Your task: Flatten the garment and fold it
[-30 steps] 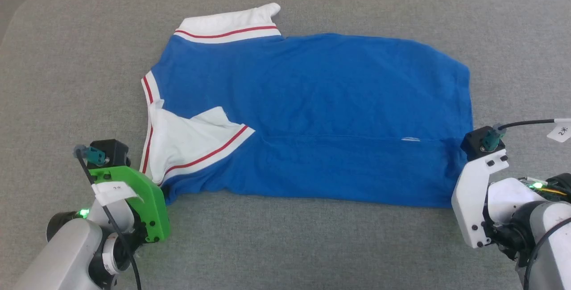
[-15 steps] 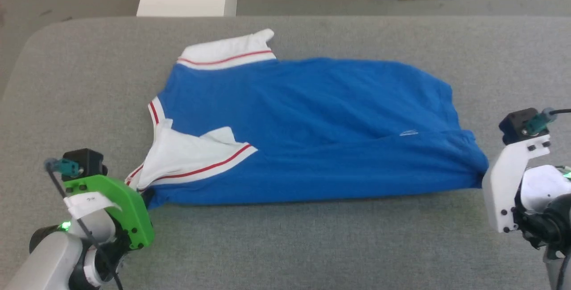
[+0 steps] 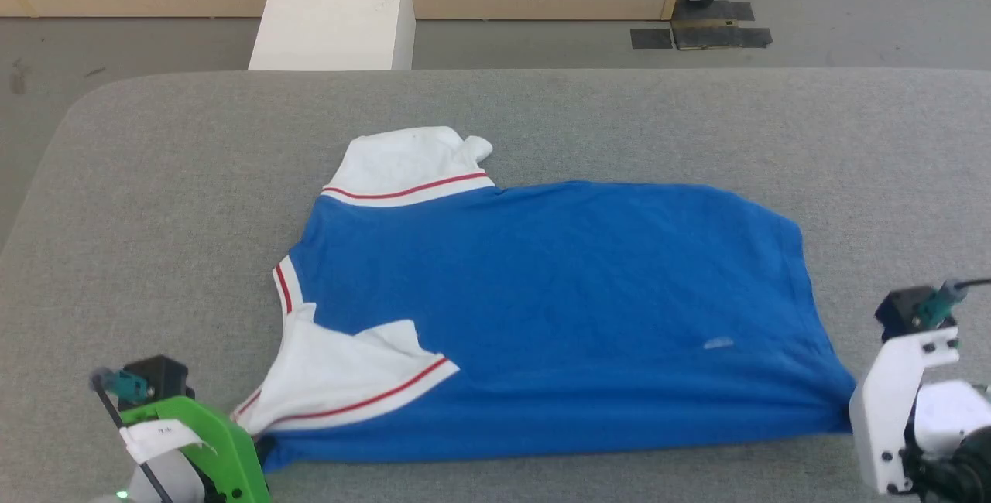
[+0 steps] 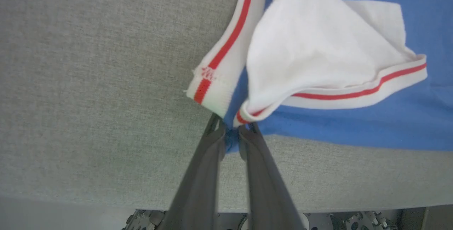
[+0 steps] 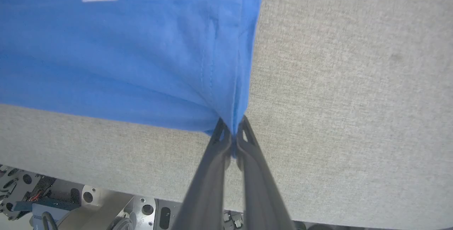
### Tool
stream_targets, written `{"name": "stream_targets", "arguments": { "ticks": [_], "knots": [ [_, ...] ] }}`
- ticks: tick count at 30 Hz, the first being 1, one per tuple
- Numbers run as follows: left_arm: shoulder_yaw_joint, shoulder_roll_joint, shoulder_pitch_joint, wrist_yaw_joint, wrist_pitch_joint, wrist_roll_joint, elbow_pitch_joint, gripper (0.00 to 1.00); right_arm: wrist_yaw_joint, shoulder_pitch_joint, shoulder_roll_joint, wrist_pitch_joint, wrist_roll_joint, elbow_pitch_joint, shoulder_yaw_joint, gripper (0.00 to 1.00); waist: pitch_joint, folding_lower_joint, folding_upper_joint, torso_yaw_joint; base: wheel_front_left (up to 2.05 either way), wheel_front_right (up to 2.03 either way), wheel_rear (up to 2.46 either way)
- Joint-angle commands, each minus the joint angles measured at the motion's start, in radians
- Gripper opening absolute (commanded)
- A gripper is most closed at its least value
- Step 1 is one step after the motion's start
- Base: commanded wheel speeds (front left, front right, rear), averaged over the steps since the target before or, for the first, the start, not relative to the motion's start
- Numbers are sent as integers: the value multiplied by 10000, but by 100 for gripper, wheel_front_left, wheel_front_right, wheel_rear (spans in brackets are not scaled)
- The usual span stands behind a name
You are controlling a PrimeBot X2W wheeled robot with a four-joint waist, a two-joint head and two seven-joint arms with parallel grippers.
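On the desk (image 3: 193, 217): blue jersey shirt (image 3: 542, 309) lies spread, near edge toward me.
Change: my right end effector (image 5: 233, 134) has just closed on the hem corner; the near fold is pulled out taut.
Left end effector (image 4: 231, 134): narrow, pinching the shoulder corner.
Meaning: flattening nearly done, I judge.
Count: one shirt, two white sleeves (image 3: 410, 159), two end effectors.

The left gripper (image 4: 231, 131) sits at 7 o'clock in the head view under its green wrist mount (image 3: 224, 449). The right gripper (image 5: 231, 132) sits at 4 o'clock under a white mount (image 3: 890, 402). Both point toward 12 o'clock, each with fingers pinched tight on a near corner of the garment (image 3: 542, 294).
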Motion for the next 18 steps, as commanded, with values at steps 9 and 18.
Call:
{"name": "stream_targets", "arguments": {
  "ticks": [9,18],
  "knots": [
    [-291,-428,-291,-451,100,-245,1368,0,-15,112,218,-411,9,1317,229,0,310,0,0,19,0,0,0],
    [-417,-598,-1005,-775,3,-115,2164,100,-15,-197,173,-829,223,1890,484,100,243,0,0,-3,0,0,0]
  ]
}}
